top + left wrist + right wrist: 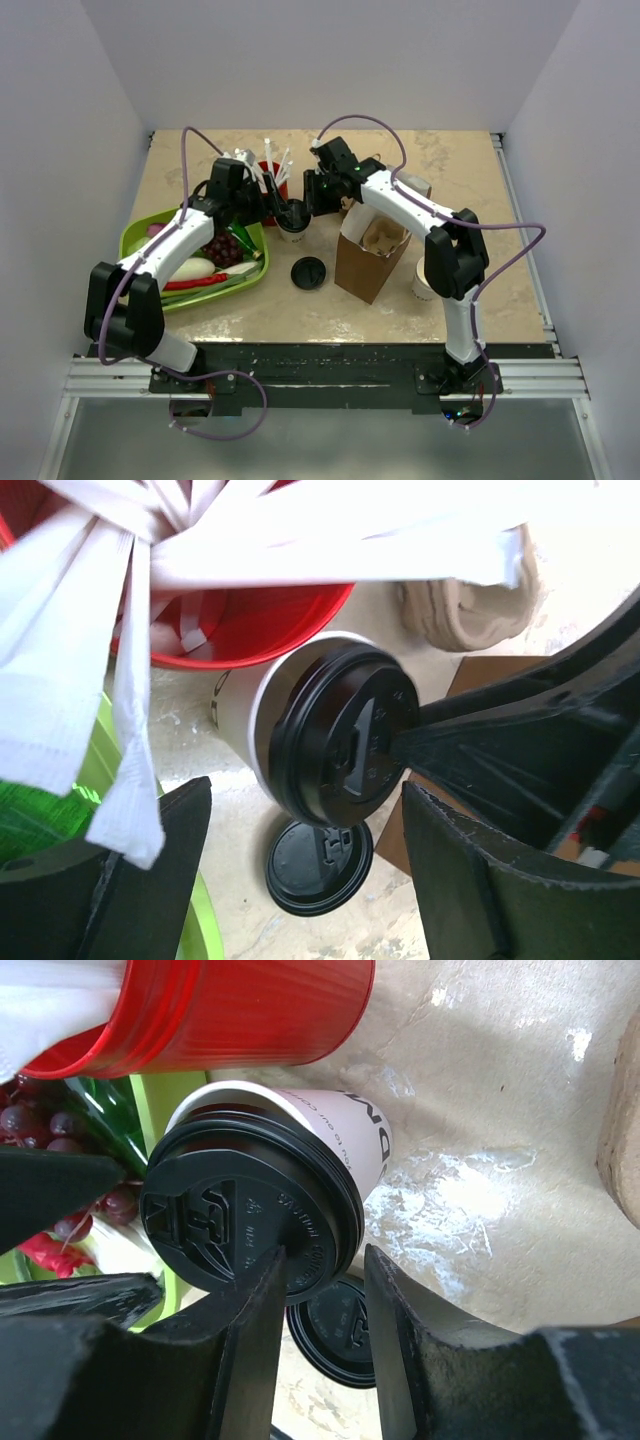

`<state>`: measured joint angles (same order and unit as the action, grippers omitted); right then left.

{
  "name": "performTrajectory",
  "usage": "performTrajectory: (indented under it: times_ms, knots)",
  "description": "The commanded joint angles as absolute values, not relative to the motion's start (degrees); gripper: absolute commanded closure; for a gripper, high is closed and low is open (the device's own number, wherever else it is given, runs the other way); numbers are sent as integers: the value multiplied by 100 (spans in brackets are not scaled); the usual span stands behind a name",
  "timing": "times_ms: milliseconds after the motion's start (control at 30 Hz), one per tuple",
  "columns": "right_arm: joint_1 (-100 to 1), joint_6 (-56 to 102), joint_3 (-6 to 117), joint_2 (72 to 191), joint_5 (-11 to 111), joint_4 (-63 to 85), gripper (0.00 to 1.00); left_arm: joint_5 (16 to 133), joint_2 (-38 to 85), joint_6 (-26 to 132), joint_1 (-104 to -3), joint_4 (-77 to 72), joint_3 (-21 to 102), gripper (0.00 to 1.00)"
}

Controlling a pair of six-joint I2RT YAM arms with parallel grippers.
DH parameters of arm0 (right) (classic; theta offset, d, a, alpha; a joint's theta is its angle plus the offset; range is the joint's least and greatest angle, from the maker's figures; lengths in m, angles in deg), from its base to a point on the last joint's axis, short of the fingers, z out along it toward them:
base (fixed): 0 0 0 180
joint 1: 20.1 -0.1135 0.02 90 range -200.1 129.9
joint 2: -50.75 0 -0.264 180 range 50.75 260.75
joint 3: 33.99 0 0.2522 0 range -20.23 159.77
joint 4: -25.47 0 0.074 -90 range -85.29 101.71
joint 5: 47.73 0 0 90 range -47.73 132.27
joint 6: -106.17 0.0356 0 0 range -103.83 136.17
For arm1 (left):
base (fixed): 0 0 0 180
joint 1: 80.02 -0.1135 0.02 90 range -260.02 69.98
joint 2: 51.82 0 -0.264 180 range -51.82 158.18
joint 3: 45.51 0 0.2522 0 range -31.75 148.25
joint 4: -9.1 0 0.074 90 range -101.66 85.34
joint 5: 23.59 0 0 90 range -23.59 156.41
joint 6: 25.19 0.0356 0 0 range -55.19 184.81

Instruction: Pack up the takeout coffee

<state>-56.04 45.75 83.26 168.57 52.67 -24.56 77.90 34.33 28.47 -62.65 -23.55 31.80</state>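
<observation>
Top external: one takeout coffee [292, 220]

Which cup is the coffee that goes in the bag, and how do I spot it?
Find the red cup stuffed with white paper-wrapped sticks at the back of the table. Just in front of it stands the takeout coffee, a small white paper cup. It wears a black lid on top, while the loose black lid nearby lies flat on the table.

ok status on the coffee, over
Left tool open at the takeout coffee. Right tool straddling its lid rim, grip unclear. Not yet in the paper bag; red cup close behind.
</observation>
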Motion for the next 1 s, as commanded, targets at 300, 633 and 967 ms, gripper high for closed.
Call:
performTrajectory:
  times_ms: [300, 633, 967]
  knots:
    - [-5578, 4702, 8515, 16905, 5458, -2160, 59, 7987, 3801, 2851, -6314, -1829, 3048, 27]
    - [-5578, 4649, 8498, 16958, 5598, -2055, 61, 7872, 3941, 2789, -6358, -1661, 3022, 37]
    - [-5569, 4667, 8515, 16931, 5642, -1922, 60, 7942, 3924, 2684, -6376, -1371, 2916, 46]
